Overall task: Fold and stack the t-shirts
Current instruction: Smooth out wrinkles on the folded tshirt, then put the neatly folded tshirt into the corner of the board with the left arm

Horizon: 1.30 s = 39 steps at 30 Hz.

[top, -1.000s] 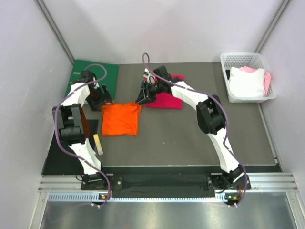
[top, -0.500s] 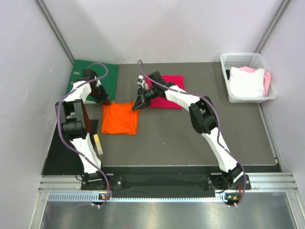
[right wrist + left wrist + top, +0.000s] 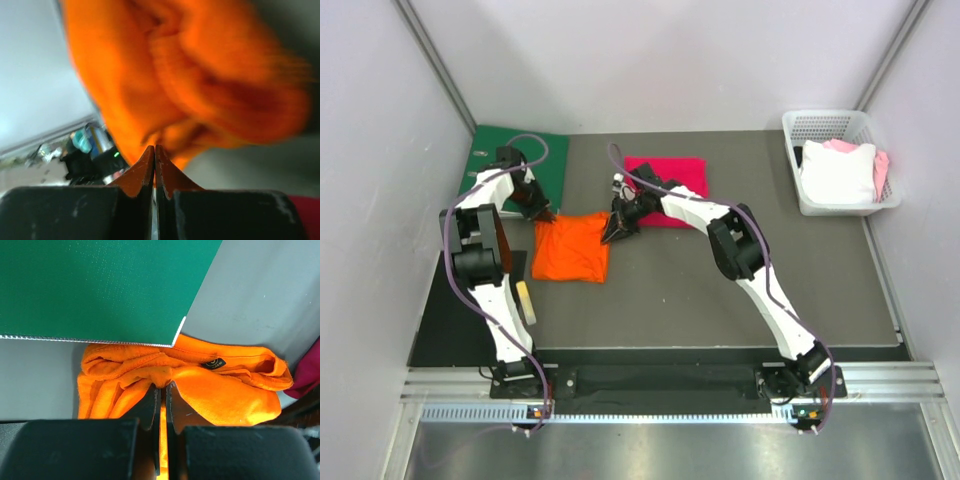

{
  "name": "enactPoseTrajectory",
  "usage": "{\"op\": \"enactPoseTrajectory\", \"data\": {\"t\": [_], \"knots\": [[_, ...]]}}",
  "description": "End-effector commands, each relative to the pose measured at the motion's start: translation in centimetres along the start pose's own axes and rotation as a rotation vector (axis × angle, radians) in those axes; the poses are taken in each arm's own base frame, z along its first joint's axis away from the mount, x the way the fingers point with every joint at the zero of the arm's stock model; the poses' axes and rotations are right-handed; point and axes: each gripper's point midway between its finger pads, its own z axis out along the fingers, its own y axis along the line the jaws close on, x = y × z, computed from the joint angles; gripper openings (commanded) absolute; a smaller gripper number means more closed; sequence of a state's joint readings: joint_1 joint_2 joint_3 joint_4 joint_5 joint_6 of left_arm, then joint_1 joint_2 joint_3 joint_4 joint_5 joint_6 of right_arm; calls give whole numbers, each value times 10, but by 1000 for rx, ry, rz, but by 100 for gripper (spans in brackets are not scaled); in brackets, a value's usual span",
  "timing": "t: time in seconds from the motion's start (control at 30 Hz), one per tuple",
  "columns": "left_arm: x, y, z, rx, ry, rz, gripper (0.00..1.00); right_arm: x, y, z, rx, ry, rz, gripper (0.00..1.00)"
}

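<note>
The bright orange t-shirt (image 3: 570, 250) lies folded in a rough square on the dark mat, left of centre. My left gripper (image 3: 546, 217) is at its far left corner; in the left wrist view the left gripper (image 3: 162, 386) is shut on a bunched fold of the orange t-shirt (image 3: 225, 395). My right gripper (image 3: 610, 235) is at the far right corner. In the right wrist view the right gripper (image 3: 155, 147) is shut, empty, just above the blurred orange t-shirt (image 3: 190, 75). The crimson-pink t-shirt (image 3: 670, 175) lies folded flat farther back, free of both grippers.
A green ring binder (image 3: 510, 150) lies at the back left, its corner (image 3: 100, 285) just beyond the orange cloth. A white basket (image 3: 825, 115) with white and pink cloth stands at the back right. A small pale yellow object (image 3: 525, 300) lies near the left arm.
The left gripper has closed on the orange t-shirt's far left corner. The right arm moved left and nearer, off the crimson-pink shirt, which now shows fully. The left gripper shifted slightly.
</note>
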State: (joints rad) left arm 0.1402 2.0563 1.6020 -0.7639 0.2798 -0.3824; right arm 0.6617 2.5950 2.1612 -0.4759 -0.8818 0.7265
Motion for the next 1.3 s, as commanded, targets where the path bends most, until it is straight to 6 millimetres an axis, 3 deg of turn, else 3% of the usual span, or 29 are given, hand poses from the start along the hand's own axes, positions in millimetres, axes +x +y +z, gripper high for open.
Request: {"op": "enactPoseTrajectory", "data": {"t": [0.0, 0.2, 0.23, 0.27, 0.33, 0.4, 0.43, 0.47, 0.57, 0.67, 0.77, 0.87, 0.9, 0.93, 0.97, 1.0, 1.07, 1.1, 1.17, 1.27], "knots": [[-15, -5, -12, 8, -54, 47, 0, -31, -28, -19, 162, -153, -37, 0], [-12, -1, -18, -7, -60, 59, 0, -54, -50, -31, 335, -256, -92, 0], [-13, -2, -22, -8, -71, 63, 3, -55, -58, -36, 385, -268, -91, 0], [-11, -1, -23, -7, -69, 66, 6, -57, -52, -41, 396, -277, -126, 0], [-12, -6, -32, 8, -85, 79, 31, -62, -44, -50, 416, -304, -181, 0], [-12, -9, -40, 16, -98, 90, 48, -62, -20, -69, 403, -341, -259, 1], [-14, -15, -52, 31, -128, 102, 70, -64, -13, -78, 411, -369, -284, 2], [-12, -14, -56, 32, -136, 104, 76, -62, 9, -95, 395, -413, -333, 4], [-13, -25, -81, 71, -212, 123, 98, -55, 37, -129, 400, -495, -387, 7], [-13, -41, -98, 136, -268, 132, 99, -49, 42, -160, 433, -555, -378, 10], [-11, -73, -104, 245, -291, 173, 99, -47, 25, -185, 461, -594, -314, 13], [-4, -114, -96, 340, -266, 234, 99, -48, -14, -219, 517, -633, -221, 17], [0, -122, -81, 350, -227, 238, 99, -49, -21, -226, 524, -650, -205, 22], [3, -146, -79, 377, -222, 275, 99, -49, -28, -234, 536, -666, -186, 30], [3, -156, -74, 390, -214, 289, 99, -46, -42, -239, 549, -667, -156, 34], [6, -161, -54, 386, -174, 279, 99, -51, -53, -252, 553, -692, -131, 35], [3, -191, -46, 441, -174, 292, 99, -51, -71, -267, 568, -711, -87, 36], [5, -193, -26, 442, -143, 280, 99, -52, -76, -271, 568, -715, -76, 37], [1, -216, -21, 498, -137, 274, 99, -53, -89, -276, 569, -718, -53, 41], [6, -228, 15, 501, -75, 273, 99, -54, -97, -275, 563, -718, -35, 49]]}}
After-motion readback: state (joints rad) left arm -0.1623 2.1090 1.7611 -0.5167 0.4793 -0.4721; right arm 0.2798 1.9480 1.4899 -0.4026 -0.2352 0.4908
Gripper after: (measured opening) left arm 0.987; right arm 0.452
